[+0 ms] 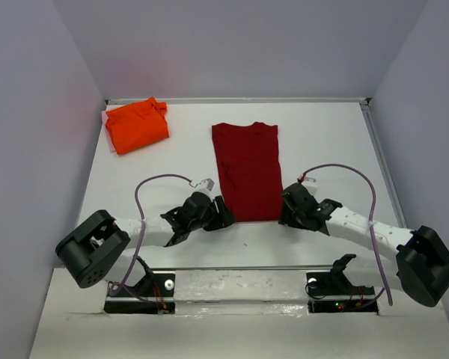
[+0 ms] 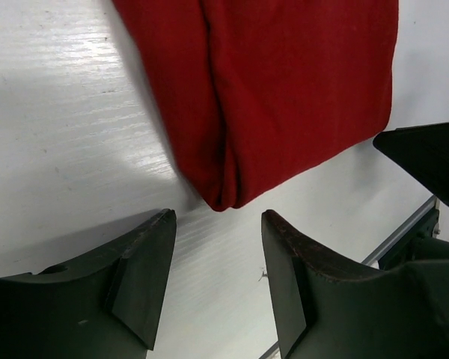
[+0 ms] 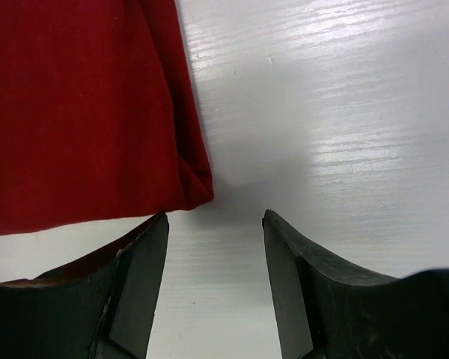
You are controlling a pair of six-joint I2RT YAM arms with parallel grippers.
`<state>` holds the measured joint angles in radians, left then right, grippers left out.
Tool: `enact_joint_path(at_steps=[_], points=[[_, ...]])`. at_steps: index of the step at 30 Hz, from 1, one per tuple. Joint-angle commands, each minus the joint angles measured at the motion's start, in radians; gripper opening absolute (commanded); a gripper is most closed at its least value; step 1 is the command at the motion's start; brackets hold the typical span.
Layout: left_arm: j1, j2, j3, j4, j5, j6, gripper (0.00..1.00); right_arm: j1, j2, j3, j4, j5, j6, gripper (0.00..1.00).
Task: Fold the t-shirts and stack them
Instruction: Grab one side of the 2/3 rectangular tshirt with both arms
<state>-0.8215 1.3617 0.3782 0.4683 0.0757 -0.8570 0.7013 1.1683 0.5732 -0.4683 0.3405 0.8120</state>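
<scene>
While the red shirt (image 1: 245, 170) lies folded into a long strip at the middle of the white desk (image 1: 322, 142), the left gripper (image 1: 221, 213) sits at its near left corner and the right gripper (image 1: 288, 206) at its near right corner. Both stand with jaws parted, holding nothing, the cloth corners just ahead of the fingertips. The orange shirt (image 1: 137, 125) rests folded at the far left corner, well apart.
</scene>
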Motion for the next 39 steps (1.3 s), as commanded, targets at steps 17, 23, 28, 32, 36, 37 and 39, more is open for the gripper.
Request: enact_joint_path(at_steps=[17, 23, 28, 32, 36, 37, 39], points=[[-0.036, 0.129, 0.041, 0.116, -0.004, 0.015, 0.62, 0.001, 0.033, 0.073, 0.076, 0.022, -0.027, 0.58], [-0.038, 0.145, 0.05, 0.116, -0.002, 0.022, 0.62, 0.001, -0.016, 0.091, 0.074, 0.044, -0.062, 0.58], [-0.041, 0.152, 0.053, 0.115, -0.002, 0.022, 0.62, 0.001, 0.079, 0.106, 0.082, 0.058, -0.068, 0.58], [-0.041, 0.145, 0.05, 0.113, -0.001, 0.022, 0.62, 0.001, 0.14, 0.113, 0.097, 0.032, -0.057, 0.58], [-0.042, 0.137, 0.048, 0.109, -0.002, 0.026, 0.62, 0.001, 0.155, 0.106, 0.112, 0.037, -0.056, 0.58], [-0.042, 0.136, 0.05, 0.107, -0.002, 0.026, 0.62, 0.001, 0.163, 0.106, 0.112, 0.038, -0.056, 0.58], [-0.042, 0.131, 0.053, 0.101, 0.001, 0.029, 0.62, 0.001, 0.175, 0.105, 0.12, 0.032, -0.053, 0.57]])
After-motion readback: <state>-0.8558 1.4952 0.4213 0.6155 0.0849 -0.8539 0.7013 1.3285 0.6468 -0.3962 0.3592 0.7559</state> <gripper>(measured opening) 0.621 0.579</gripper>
